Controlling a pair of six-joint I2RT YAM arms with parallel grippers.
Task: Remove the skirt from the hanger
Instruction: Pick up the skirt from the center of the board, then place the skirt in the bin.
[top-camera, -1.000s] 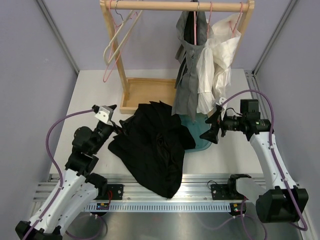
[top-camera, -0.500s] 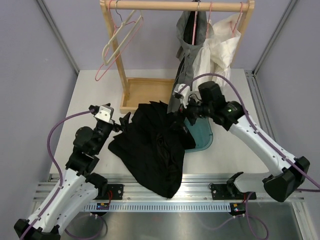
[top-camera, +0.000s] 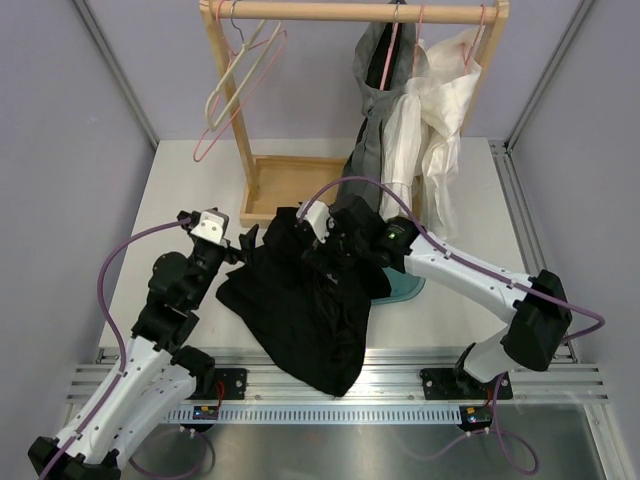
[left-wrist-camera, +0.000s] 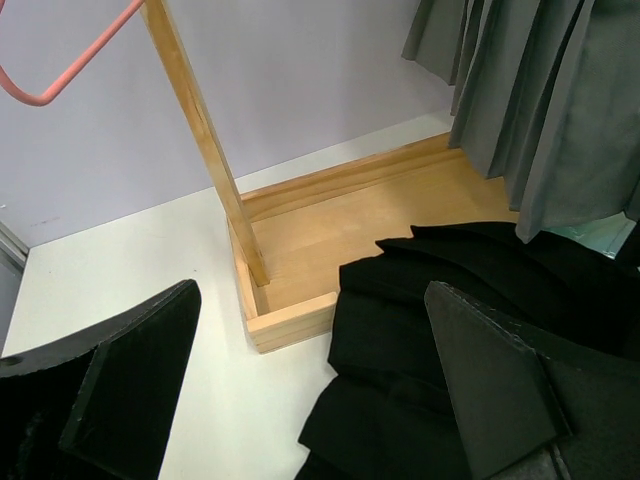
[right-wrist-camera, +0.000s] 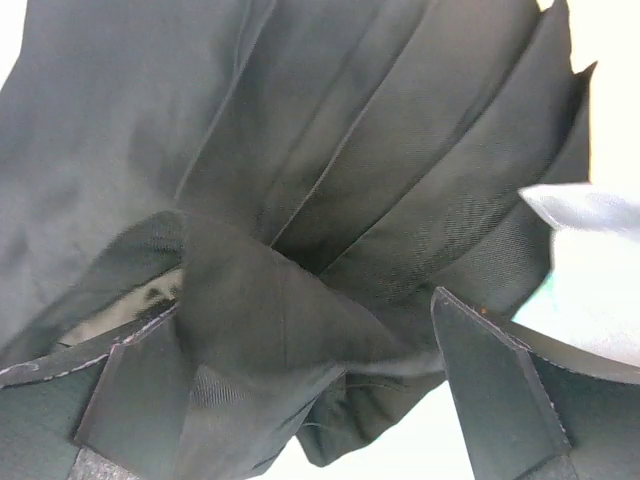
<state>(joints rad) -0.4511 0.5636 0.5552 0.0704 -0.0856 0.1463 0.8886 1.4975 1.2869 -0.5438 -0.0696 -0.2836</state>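
Your right arm is now reaching across the middle of the table (top-camera: 190, 180), where a second ago it was standing far at the right side; your left arm is keeping almost the same place.

The right gripper (right-wrist-camera: 310, 310) is hanging spread wide just above the black garment (top-camera: 310, 310) that is lying in a heap, and it is not pinching this cloth. The left gripper (left-wrist-camera: 310, 300) is also spread wide and holding nothing, near the left edge of the same heap. Behind the heap the teal tub (top-camera: 408, 290) is showing only partly.

The skirt (top-camera: 372, 130) is hanging on its pink hanger from the rail (top-camera: 350, 12), just beside the white garment (top-camera: 440, 110), so I am judging that you are only approaching and the lifting of the black cloth is not yet begun. The next move is probably calling for closing the right gripper on the black cloth, then lifting the cloth up toward the rail while the skirt stays on its hanger.

I am counting two grippers, one black garment, one tub, one grey skirt, one white garment and two empty hangers (top-camera: 211, 110) at the left. The loaded hangers are partly hidden, so I cannot count them surely.
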